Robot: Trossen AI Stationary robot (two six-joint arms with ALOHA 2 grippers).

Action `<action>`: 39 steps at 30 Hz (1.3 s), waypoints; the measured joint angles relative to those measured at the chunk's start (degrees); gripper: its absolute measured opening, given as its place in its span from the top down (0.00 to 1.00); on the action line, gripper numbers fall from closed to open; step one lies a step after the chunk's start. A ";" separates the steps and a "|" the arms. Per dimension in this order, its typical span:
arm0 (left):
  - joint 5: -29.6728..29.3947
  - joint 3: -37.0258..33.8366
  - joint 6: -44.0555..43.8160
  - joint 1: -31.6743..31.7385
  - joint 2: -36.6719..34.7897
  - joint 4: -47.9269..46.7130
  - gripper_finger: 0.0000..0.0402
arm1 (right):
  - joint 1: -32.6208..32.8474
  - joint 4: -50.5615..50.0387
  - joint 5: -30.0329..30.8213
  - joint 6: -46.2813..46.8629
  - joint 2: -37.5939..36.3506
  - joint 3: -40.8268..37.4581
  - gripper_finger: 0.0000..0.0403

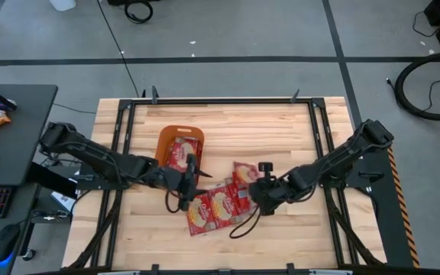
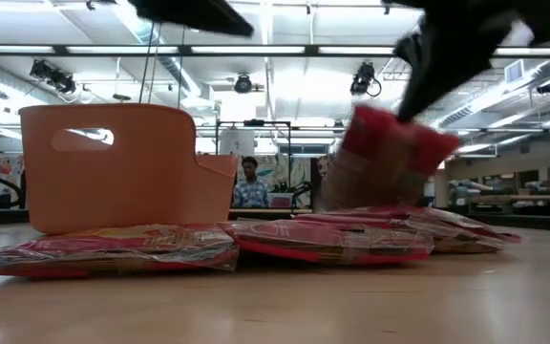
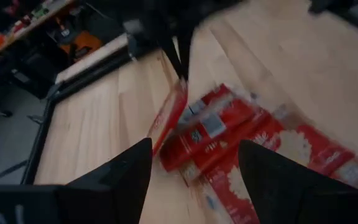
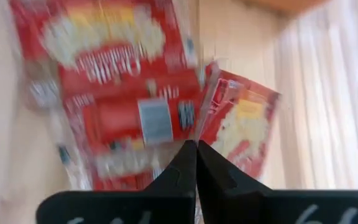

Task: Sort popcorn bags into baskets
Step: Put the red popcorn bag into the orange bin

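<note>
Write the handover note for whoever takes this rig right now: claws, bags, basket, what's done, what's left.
Right claw: shut on a popcorn bag, which it holds tilted up off the table by one edge, right of the basket.
Left claw: open, empty, above the near end of the pile, beside the basket.
Basket: orange, on the table's far left part, with at least one red bag inside.
Pile: several red bags overlapping flat on the wood near the table's middle.
Done: at least one bag sorted.
Left: place the lifted bag, then clear the pile.
</note>
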 joint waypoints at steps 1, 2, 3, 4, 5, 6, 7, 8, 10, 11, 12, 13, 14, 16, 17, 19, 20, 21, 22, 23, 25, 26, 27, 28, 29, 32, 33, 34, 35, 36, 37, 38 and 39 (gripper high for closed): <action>0.02 -0.01 0.56 0.21 1.50 1.45 0.40 | -0.11 0.28 -0.26 -0.23 -0.03 1.07 0.99; 0.06 -0.01 0.86 0.49 2.98 3.15 0.40 | -0.23 0.34 -0.58 -0.29 -0.03 1.93 0.99; 0.05 -0.01 1.13 0.72 4.19 4.29 0.40 | -0.45 0.07 -0.98 -0.34 -0.03 2.74 0.99; 0.02 -0.01 1.34 0.90 5.45 5.48 0.40 | -0.57 0.07 -1.49 -0.33 -0.03 3.48 0.99; 0.01 -0.01 1.46 1.20 6.96 7.47 0.40 | -0.64 0.27 -1.78 -0.18 -0.03 4.17 0.99; 0.04 0.03 1.56 1.50 8.35 8.84 0.40 | -0.68 0.21 -1.90 -0.02 -0.03 4.88 0.99; 0.02 0.00 2.00 1.75 9.46 9.34 0.40 | -0.75 0.24 -2.09 0.14 -0.03 5.54 0.99; 0.02 -0.01 2.08 2.03 10.69 10.77 0.40 | -0.85 0.70 -2.75 0.36 -0.03 6.11 0.99; -0.04 0.01 2.08 2.60 12.62 13.32 0.40 | -0.96 1.21 -3.65 1.14 -0.03 7.17 0.99; -0.16 0.01 2.06 2.84 13.41 14.16 0.40 | -1.03 1.61 -3.77 1.39 -0.03 7.57 0.99; -0.19 0.01 2.06 3.11 14.27 15.33 0.40 | -1.11 2.36 -4.03 1.64 -0.03 7.95 0.99; -0.20 0.01 2.06 3.33 14.93 16.33 0.40 | -1.20 2.98 -4.44 1.75 -0.03 8.24 0.99; -0.17 0.00 1.98 3.49 15.27 16.57 0.40 | -1.22 3.46 -4.73 1.80 -0.03 8.46 0.99; -0.24 0.04 1.61 3.56 15.87 17.96 0.40 | -1.22 5.01 -4.79 1.86 -0.03 8.87 0.99; -0.20 0.09 1.58 3.68 15.94 17.87 0.40 | -1.22 5.67 -4.66 2.04 -0.03 9.09 0.99; -0.18 0.07 1.36 3.72 15.97 17.30 0.44 | -1.24 6.73 -4.33 2.31 -0.03 9.61 0.99; -0.17 0.07 1.18 3.70 15.97 17.13 0.47 | -1.27 7.00 -4.08 2.29 -0.03 9.82 0.99; -0.17 0.07 1.04 3.68 15.97 17.04 0.50 | -1.27 7.50 -3.76 2.30 -0.03 9.91 0.99; -0.16 0.07 0.86 3.67 15.97 16.73 0.55 | -1.25 8.41 -3.36 2.31 -0.03 9.92 0.98; -0.17 0.07 0.85 3.68 15.97 16.46 0.59 | -1.25 9.09 -3.15 2.30 -0.03 9.94 0.98; -0.20 0.07 0.85 3.71 15.97 16.41 0.69 | -1.22 9.75 -3.05 2.26 -0.03 9.95 0.97; -0.21 0.07 0.85 3.71 15.97 16.33 0.74 | -1.22 9.78 -3.07 2.15 -0.03 9.95 0.97; -0.17 0.07 0.88 3.71 15.97 16.20 0.78 | -1.22 9.76 -3.07 1.86 -0.03 9.95 0.97; -0.15 0.07 1.16 3.71 15.97 16.06 0.83 | -1.22 9.78 -3.07 1.69 -0.03 9.95 0.97; -0.09 0.07 1.73 3.65 15.97 16.04 0.87 | -1.22 9.99 -3.05 1.52 -0.03 9.95 0.97; -0.22 0.07 3.54 3.24 15.97 16.09 0.96 | -1.22 10.90 -3.00 1.29 -0.05 9.96 0.97; -0.24 0.07 3.94 3.09 15.94 16.05 0.96 | -1.22 11.31 -3.01 1.27 -0.04 9.98 0.96; -0.22 0.04 4.25 2.94 15.64 15.81 0.96 | -1.22 11.73 -3.14 1.26 -0.04 9.98 0.96; -0.21 0.01 4.31 2.70 15.24 15.35 0.96 | -1.22 12.27 -3.51 1.25 -0.05 9.98 0.96; -0.23 0.01 4.35 2.59 14.71 14.99 0.96 | -1.22 12.59 -4.01 1.21 -0.08 10.00 0.95; -0.24 0.01 4.46 2.52 13.95 14.06 0.95 | -1.22 12.65 -4.35 1.17 -0.20 10.04 0.94; -0.22 0.00 4.46 2.51 12.87 12.65 0.94 | -1.21 12.21 -4.69 1.15 -0.40 10.16 0.93; -0.29 -0.01 4.41 2.53 11.85 11.59 0.94 | -1.16 11.89 -4.85 0.93 -0.57 10.48 0.91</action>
